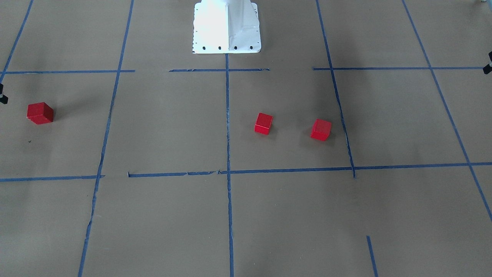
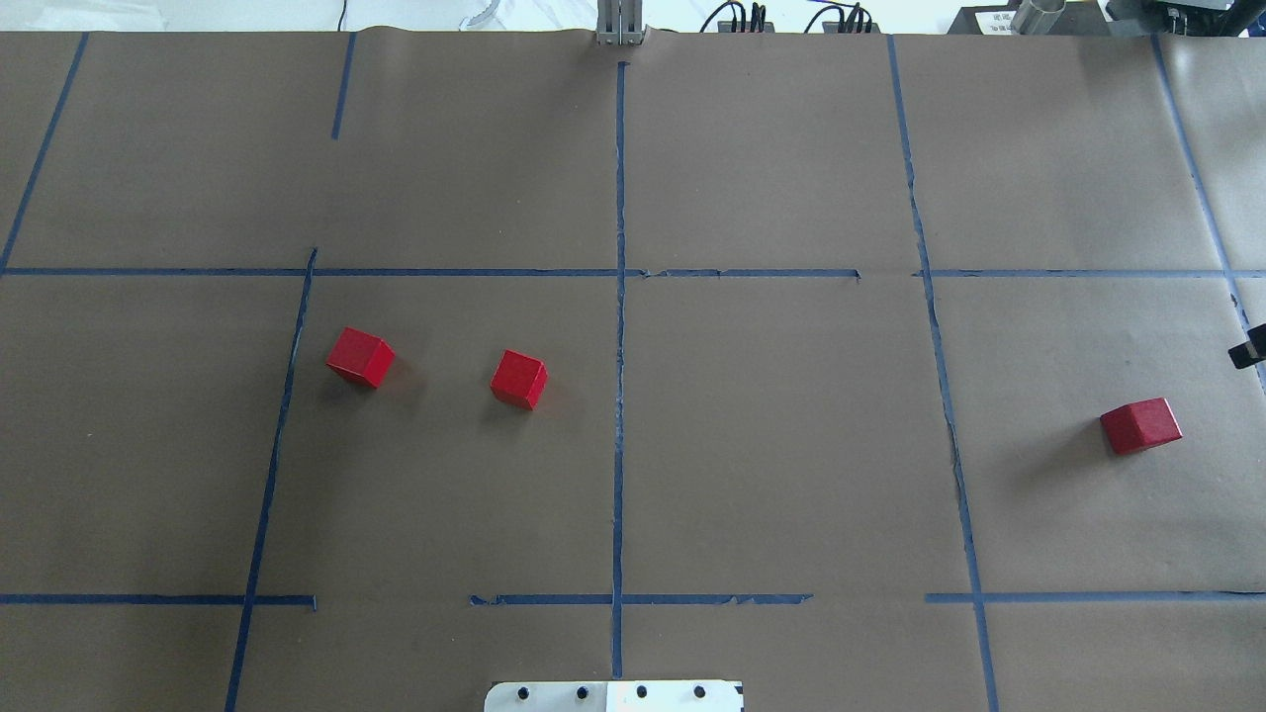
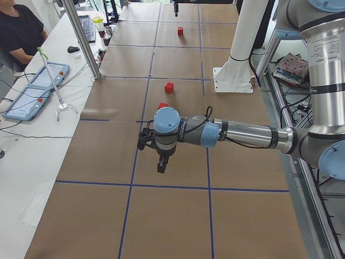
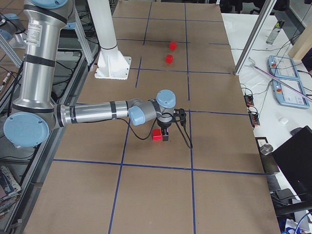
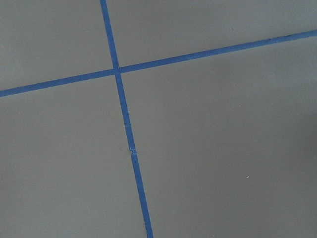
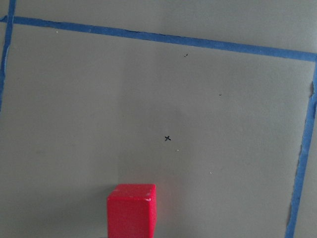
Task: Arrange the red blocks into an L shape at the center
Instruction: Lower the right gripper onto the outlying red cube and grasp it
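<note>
Three red blocks point(image 2: 519, 379), none touching, no L yet. Two sit apart in the cell just left of the center line point(image 2: 619, 425), both yawed against the grid. The third block point(image 2: 1140, 426) is well out on the robot's right side. They're cubes, so no long axis, only yaw to match.

The right claw point(image 4: 165, 135) is just beside the third block. Its wrist cam has that block bottom-middle. Can't tell whether its jaws are open.

The left claw point(image 3: 161, 166) hangs over bare table point(image 2: 791, 475), well apart from the pair. Can't tell its jaws either.

My call: the right arm takes the outlier.
</note>
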{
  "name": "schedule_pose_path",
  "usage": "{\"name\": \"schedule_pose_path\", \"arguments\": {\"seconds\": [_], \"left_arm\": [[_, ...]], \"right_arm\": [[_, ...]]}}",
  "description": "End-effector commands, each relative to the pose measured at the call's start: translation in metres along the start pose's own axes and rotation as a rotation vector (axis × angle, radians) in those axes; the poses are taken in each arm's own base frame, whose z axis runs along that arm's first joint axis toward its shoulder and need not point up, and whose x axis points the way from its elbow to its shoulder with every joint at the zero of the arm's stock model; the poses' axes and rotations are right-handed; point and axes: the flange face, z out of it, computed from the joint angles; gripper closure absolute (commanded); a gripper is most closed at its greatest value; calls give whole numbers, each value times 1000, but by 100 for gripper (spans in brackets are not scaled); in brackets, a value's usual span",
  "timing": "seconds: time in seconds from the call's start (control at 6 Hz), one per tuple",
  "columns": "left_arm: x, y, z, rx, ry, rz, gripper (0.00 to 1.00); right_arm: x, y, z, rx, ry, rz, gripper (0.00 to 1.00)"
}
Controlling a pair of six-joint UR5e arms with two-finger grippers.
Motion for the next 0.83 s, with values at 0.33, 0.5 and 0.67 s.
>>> {"name": "schedule_pose_path", "arguments": {"seconds": [0.33,0.5,0.67], "left_arm": [[0,-1,0,0,0,0,0],[0,-1,0,0,0,2,0],[0,-1,0,0,0,0,0]], "right_arm": [[-35,16,56,-65,17,10,0],[-35,18,65,-82,21,9,0],[-39,22,80,-112,25,-6,0]]}}
